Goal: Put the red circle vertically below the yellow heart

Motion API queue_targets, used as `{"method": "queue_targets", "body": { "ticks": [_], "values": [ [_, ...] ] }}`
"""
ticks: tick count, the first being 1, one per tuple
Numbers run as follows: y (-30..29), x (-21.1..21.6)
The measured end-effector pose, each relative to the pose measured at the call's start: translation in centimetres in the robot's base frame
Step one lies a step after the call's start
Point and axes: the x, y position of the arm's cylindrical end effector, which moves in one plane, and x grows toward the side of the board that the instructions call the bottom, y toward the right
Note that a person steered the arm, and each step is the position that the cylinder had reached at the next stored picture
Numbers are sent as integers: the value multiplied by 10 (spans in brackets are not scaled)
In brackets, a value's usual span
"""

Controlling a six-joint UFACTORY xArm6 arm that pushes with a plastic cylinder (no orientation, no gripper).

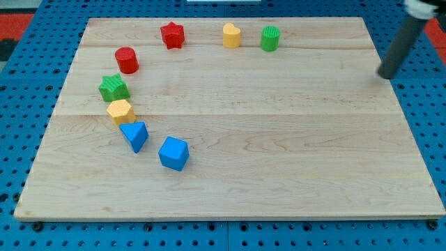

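While my tip (385, 74) hovers far right, red circle (127, 60) sits left of yellow heart (231, 35).

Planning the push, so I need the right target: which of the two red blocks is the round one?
The red circle, at the view's left above the green star. The red star sits nearer the top. My tip is far right.

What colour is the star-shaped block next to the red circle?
Green star, clearest in the camera view, at the view's left.
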Motion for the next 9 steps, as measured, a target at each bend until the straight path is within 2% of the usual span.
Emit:
{"method": "queue_targets", "body": {
  "ticks": [1,3,5,6,7,8,9],
  "values": [
    [-117,20],
    [-273,-5],
    [-446,-3],
    [-489,-7],
    [-477,-30],
    [-416,-43],
    [-397,-45]
  ]
}}
